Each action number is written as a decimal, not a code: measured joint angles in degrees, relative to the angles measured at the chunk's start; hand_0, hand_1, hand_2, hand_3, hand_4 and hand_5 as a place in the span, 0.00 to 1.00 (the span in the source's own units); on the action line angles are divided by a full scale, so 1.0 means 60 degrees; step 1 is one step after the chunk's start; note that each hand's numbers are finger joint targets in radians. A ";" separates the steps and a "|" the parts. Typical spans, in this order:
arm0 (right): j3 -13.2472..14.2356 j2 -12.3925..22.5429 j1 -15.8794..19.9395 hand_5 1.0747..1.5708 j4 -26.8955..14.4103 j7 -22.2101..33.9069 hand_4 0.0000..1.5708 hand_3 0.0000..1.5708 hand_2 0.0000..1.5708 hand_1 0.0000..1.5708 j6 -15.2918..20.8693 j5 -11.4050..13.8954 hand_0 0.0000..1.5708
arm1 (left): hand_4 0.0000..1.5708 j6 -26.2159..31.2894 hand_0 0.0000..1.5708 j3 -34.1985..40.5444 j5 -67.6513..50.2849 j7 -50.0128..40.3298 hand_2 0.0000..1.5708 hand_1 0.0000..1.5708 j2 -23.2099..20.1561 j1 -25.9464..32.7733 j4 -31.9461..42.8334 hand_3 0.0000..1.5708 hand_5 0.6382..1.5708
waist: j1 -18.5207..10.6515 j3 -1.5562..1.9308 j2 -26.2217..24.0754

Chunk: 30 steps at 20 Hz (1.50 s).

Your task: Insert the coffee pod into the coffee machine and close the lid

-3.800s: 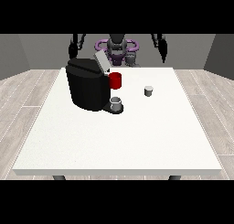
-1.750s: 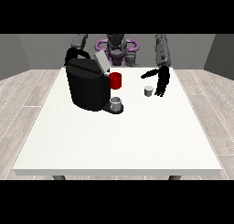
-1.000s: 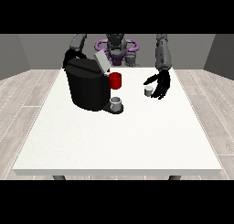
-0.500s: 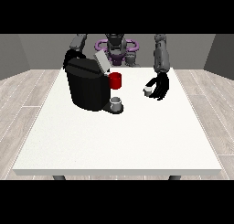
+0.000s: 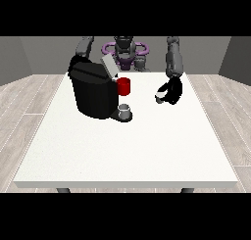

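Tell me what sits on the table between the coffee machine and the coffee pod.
In the front view, only bare white table lies between the coffee machine and the coffee pod, held by the hand at the view's right.

The coffee pod (image 5: pixel 160 97) shows as a small pale patch, partly covered by the curled fingers of the hand at the view's right (image 5: pixel 172 91). The hand at the view's left is partly hidden behind the coffee machine (image 5: pixel 93 89); part of it shows above. The machine's red pod holder is in sight by the raised lid (image 5: pixel 109 67).
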<state>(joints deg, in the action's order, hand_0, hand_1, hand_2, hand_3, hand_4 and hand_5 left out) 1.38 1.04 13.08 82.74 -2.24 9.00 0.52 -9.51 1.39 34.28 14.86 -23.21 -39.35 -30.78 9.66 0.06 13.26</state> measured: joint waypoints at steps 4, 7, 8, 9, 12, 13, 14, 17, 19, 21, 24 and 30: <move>0.0139 -0.0008 -0.0017 1.00 -0.0277 -0.0031 0.27 0.00 0.00 0.00 -0.0015 -0.0124 0.00 | 0.38 0.0538 0.89 -0.0012 -0.0061 0.0424 0.91 0.89 -0.0061 -0.0304 -0.0193 0.87 1.00 | -0.0085 -0.0007 -0.0241; 0.0108 -0.0052 -0.0081 1.00 -0.0508 -0.0085 0.27 0.00 0.00 0.00 -0.0026 -0.0160 0.00 | 0.37 0.0864 0.84 -0.0041 -0.0077 0.0347 0.88 0.84 0.0027 -0.0655 -0.0383 0.86 1.00 | -0.0067 -0.0008 -0.0508; 0.0199 -0.0026 -0.0050 1.00 -0.0673 -0.0178 0.28 0.00 0.00 0.00 -0.0035 -0.0202 0.00 | 0.35 0.1028 0.82 -0.0049 -0.0090 0.0314 0.87 0.82 0.0029 -0.0817 -0.0474 0.85 1.00 | -0.0094 -0.0008 -0.0520; 0.0241 -0.0011 -0.0023 1.00 -0.0763 -0.0186 0.28 0.00 0.00 0.00 -0.0043 -0.0228 0.00 | 0.34 0.1105 0.79 -0.0047 -0.0086 0.0270 0.84 0.79 0.0063 -0.0907 -0.0525 0.84 1.00 | -0.0095 -0.0006 -0.0561; 0.0277 0.0008 0.0072 1.00 -0.0985 -0.0004 0.31 0.00 0.00 0.00 -0.0015 -0.0235 0.00 | 0.36 0.1655 0.79 -0.0045 -0.0127 0.0163 0.84 0.79 -0.0026 -0.1306 -0.0699 0.82 1.00 | -0.0138 -0.0008 -0.0777; 0.0262 0.0023 0.0166 1.00 -0.1054 0.0004 0.31 0.00 0.00 0.00 -0.0020 -0.0207 0.00 | 0.36 0.1794 0.80 -0.0033 -0.0129 0.0096 0.85 0.80 -0.0060 -0.1515 -0.0752 0.82 1.00 | -0.0115 -0.0007 -0.0752; 0.0234 0.0052 0.0127 1.00 -0.1109 -0.0080 0.31 0.00 0.00 0.00 -0.0130 -0.0222 0.00 | 0.35 0.1920 0.80 -0.0014 -0.0135 0.0037 0.85 0.80 -0.0102 -0.1665 -0.0792 0.82 1.00 | -0.0055 -0.0008 -0.0770; 0.0117 0.0021 0.0098 1.00 -0.1118 -0.0137 0.28 0.00 0.00 0.00 -0.0192 -0.0174 0.00 | 0.34 0.2247 0.80 0.0082 -0.0164 0.0030 0.85 0.80 -0.0274 -0.2011 -0.0877 0.82 1.00 | 0.0075 -0.0006 -0.0809; 0.0313 0.0128 0.0329 1.00 -0.1405 -0.0229 0.29 0.00 0.00 0.00 -0.0188 -0.0228 0.00 | 0.34 0.2385 0.80 0.0044 -0.0128 -0.0166 0.85 0.80 -0.0156 -0.2236 -0.1056 0.82 1.00 | -0.0045 -0.0005 -0.0807; 0.0258 0.0076 0.0296 1.00 -0.1484 -0.0298 0.31 0.00 0.00 0.00 -0.0157 -0.0214 0.00 | 0.34 0.2531 0.80 0.0039 -0.0113 -0.0321 0.85 0.80 -0.0058 -0.2282 -0.1139 0.82 1.00 | -0.0068 -0.0006 -0.0948; 0.0252 0.0063 0.0360 1.00 -0.1472 -0.0367 0.30 0.00 0.00 0.00 -0.0269 -0.0307 0.00 | 0.35 0.2609 0.64 0.0130 -0.0084 -0.0399 0.76 0.64 -0.0112 -0.2432 -0.1205 0.78 1.00 | 0.0008 -0.0007 -0.0904; 0.0052 -0.0017 0.0465 1.00 -0.1237 -0.0442 0.32 0.00 0.00 0.00 -0.0418 -0.0328 0.00 | 0.31 0.2677 0.77 0.0543 -0.0139 -0.0884 0.79 0.77 -0.0399 -0.3246 -0.1154 0.76 1.00 | 0.0514 -0.0008 -0.0684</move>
<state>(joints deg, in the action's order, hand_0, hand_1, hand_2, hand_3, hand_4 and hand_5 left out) 1.69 0.94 15.86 75.31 -4.89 6.49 -1.45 6.55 4.65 33.45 9.56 -25.60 -58.83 -37.70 12.75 0.01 9.15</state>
